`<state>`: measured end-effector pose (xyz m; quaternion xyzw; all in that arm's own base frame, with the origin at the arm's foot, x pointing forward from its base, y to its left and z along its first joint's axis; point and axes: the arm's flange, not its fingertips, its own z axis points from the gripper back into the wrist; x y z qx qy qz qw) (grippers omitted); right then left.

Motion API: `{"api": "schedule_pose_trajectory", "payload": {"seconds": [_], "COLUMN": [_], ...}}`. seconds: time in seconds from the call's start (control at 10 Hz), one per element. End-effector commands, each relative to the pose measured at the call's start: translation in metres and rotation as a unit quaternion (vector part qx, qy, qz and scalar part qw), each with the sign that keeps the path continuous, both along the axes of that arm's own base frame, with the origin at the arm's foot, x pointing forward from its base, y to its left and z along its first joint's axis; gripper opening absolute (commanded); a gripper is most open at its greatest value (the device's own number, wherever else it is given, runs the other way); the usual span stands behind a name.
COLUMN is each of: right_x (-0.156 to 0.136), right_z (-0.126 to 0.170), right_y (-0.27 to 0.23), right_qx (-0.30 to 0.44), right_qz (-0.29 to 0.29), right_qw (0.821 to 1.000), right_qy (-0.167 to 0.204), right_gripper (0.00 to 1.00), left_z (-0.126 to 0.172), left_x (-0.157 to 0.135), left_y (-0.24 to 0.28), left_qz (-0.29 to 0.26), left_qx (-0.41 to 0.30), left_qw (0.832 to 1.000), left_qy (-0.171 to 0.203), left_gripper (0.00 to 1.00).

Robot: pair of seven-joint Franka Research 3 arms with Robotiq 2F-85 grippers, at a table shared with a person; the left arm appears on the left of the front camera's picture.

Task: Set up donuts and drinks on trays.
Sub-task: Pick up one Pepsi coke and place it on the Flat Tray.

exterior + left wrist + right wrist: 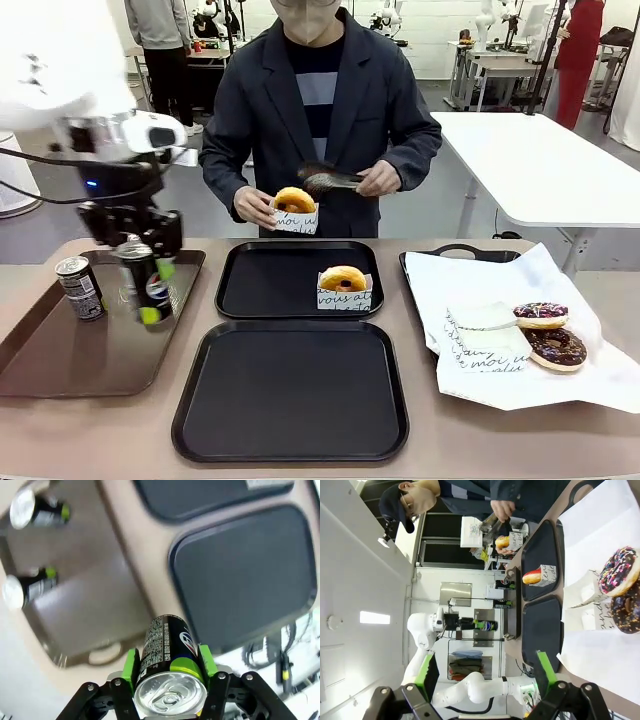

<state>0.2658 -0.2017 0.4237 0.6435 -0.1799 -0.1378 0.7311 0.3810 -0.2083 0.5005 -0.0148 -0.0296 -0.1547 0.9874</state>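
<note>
Left jaws clamp a can (pixel 146 283) across its sides, a sound hold since it looks stiff, slick and weighty; right jaws stand apart.

White arm (pixel 50 60), black tool (pixel 169 661), green pads (pixel 131 665)

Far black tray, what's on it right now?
One yellow-topped donut in a white paper holder sits at the tray's near right corner. The holder hides the donut's lower half.
</note>
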Motion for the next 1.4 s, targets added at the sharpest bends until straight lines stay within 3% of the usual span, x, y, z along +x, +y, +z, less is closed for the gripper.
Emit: {"api": "schedule_pose_trajectory", "payload": {"seconds": [0.0, 0.2, 0.3, 0.4, 0.5, 0.6, 0.7, 0.9, 1.1, 1.3], "right_x": [0.002, 0.002, 0.002, 0.002, 0.002, 0.002, 0.002, 0.002, 0.002, 0.002], "right_z": [0.0, 0.0, 0.0, 0.0, 0.0, 0.0, 0.0, 0.0, 0.0, 0.0], "right_y": [-0.001, -0.001, -0.001, -0.001, -0.001, -0.001, -0.001, -0.001, -0.001, -0.001], "right_qx": [0.006, 0.006, 0.006, 0.006, 0.006, 0.006, 0.006, 0.006, 0.006, 0.006], "right_qz": [-0.003, -0.003, -0.003, -0.003, -0.003, -0.003, -0.003, -0.003, -0.003, -0.003], "right_qw": [1.0, 1.0, 1.0, 1.0, 1.0, 1.0, 1.0, 1.0, 1.0, 1.0], "right_qy": [-0.014, -0.014, -0.014, -0.014, -0.014, -0.014, -0.014, -0.014, -0.014, -0.014], "right_gripper": [1.0, 1.0, 1.0, 1.0, 1.0, 1.0, 1.0, 1.0, 1.0, 1.0], "left_z": [-0.024, -0.048, -0.047, -0.019, 0.001, 0.018, 0.021, 0.016, 0.005, -0.011], "left_x": [0.034, 0.06, 0.05, 0.015, -0.017, -0.064, -0.078, -0.057, -0.037, 0.02], "left_y": [-0.02, -0.028, -0.023, -0.001, 0.018, 0.045, 0.053, 0.051, 0.033, -0.018], "left_qz": [0.005, -0.001, 0.003, -0.02, -0.035, -0.066, -0.061, -0.047, -0.033, -0.025], "left_qx": [-0.008, -0.019, -0.024, -0.02, 0.001, -0.003, -0.009, 0.002, -0.014, -0.005], "left_qw": [0.999, 0.999, 1.0, 0.997, 0.993, 0.995, 0.996, 0.997, 0.999, 1.0], "left_qy": [-0.03, -0.028, 0.003, 0.078, 0.114, 0.072, 0.056, 0.059, 0.031, 0.004], "left_gripper": [0.58, 0.58, 0.58, 0.58, 0.58, 0.58, 0.58, 0.58, 0.58, 0.58]}}
